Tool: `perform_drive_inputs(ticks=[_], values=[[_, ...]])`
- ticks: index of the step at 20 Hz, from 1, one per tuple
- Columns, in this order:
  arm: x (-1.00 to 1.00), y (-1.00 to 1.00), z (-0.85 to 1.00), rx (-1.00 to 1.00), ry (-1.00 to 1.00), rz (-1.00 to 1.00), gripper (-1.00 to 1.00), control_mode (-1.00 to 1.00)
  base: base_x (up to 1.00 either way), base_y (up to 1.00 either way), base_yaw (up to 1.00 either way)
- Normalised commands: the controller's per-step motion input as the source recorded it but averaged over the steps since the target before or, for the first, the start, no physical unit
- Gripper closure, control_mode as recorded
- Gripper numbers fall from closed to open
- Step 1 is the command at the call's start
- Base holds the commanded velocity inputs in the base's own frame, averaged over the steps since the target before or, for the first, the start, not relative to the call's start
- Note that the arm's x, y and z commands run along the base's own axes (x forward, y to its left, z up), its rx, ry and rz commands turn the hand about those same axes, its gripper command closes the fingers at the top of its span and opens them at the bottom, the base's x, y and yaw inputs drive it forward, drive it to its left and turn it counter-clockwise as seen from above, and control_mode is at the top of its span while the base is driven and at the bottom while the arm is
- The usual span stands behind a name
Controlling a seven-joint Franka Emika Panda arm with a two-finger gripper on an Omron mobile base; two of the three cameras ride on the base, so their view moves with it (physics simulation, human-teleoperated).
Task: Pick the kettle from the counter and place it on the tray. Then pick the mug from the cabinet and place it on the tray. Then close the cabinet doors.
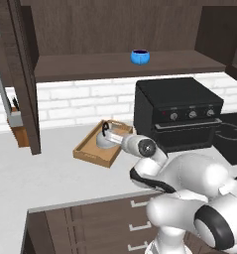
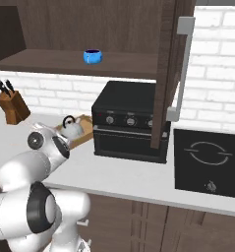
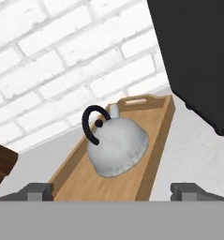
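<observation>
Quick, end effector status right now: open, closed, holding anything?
End effector: open and empty, fingertips spread wide; the kettle sits free on the tray ahead of it.

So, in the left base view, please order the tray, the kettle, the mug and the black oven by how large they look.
Largest to smallest:
1. black oven
2. tray
3. kettle
4. mug
The mug stands farther back on the cabinet shelf, so distance shrinks it somewhat, but it still looks smaller than the kettle.
</observation>
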Motion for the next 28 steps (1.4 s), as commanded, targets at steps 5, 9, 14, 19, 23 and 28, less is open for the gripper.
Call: perform_drive_inputs(ticks=[5,9,14,19,23,28], values=[[0.00,-0.01,0.14,0.08,0.19,0.02,-1.00,-1.00,0.00,0.00,0.00],[-0.02,0.00,0.32,0.06,0.10,0.06,-1.00,-1.00,0.00,0.00,0.00],[0.00,0.00,0.26,-0.09,0.14,0.01,-1.00,-1.00,0.00,0.00,0.00],[0.00,-0.08,0.76,-0.17,0.07,0.00,-1.00,-1.00,0.00,0.00,0.00],[-0.04,-0.24,0.89,-0.13,0.06,0.00,-1.00,-1.00,0.00,0.00,0.00],[0.00,-0.20,0.65,-0.16,0.07,0.00,-1.00,-1.00,0.00,0.00,0.00]])
